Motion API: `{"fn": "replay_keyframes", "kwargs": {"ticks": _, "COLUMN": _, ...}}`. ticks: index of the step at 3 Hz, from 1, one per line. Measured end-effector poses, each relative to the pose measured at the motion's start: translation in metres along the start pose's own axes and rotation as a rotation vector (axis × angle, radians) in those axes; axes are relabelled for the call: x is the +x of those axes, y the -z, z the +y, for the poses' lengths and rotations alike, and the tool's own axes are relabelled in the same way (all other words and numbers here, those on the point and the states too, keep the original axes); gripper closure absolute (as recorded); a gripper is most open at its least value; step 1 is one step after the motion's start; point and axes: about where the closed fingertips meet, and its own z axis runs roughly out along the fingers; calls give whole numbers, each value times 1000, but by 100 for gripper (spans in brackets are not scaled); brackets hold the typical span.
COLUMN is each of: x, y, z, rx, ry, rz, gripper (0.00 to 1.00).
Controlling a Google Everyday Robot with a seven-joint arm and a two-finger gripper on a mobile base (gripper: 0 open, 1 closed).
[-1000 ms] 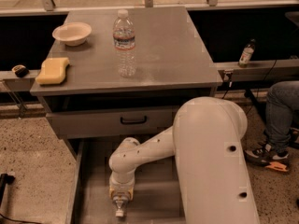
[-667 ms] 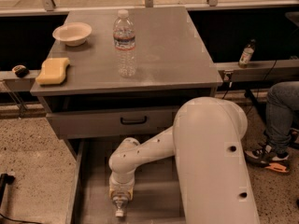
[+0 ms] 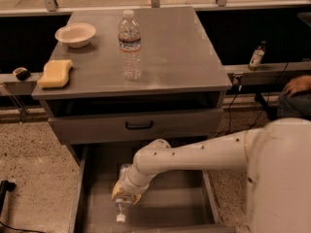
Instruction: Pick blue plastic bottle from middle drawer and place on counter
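The middle drawer (image 3: 175, 200) stands pulled open below the cabinet. My gripper (image 3: 124, 194) reaches down into its left part and is shut on the blue plastic bottle (image 3: 121, 211). The small clear bottle hangs tilted with its white cap pointing down, just above the drawer floor. Its upper end shows above the fingers. The counter (image 3: 180, 57) lies above and behind, with my white arm stretching in from the lower right.
On the counter stand a taller clear water bottle (image 3: 130, 45), a white bowl (image 3: 75, 34) and a yellow sponge (image 3: 55, 73). A drawer front with a black loop handle (image 3: 139, 125) sits above the open drawer. A dark bottle (image 3: 256, 56) stands on the right ledge; a person's hand (image 3: 296, 85) is at right.
My arm has swung lower and to the right. The gripper has risen slightly in the drawer with the small bottle in it.
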Motion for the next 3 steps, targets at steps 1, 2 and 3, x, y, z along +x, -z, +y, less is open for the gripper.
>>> {"fn": "replay_keyframes", "kwargs": {"ticks": 1, "x": -23, "y": 52, "z": -36, "rx": 169, "ry": 5, "rz": -38, "gripper": 100}}
{"fn": "replay_keyframes", "kwargs": {"ticks": 2, "x": -39, "y": 107, "z": -22, "rx": 280, "ry": -2, "rz": -82, "gripper": 100}}
{"fn": "replay_keyframes", "kwargs": {"ticks": 3, "x": -34, "y": 193, "z": 76, "rx": 298, "ry": -32, "rz": 6, "gripper": 100}}
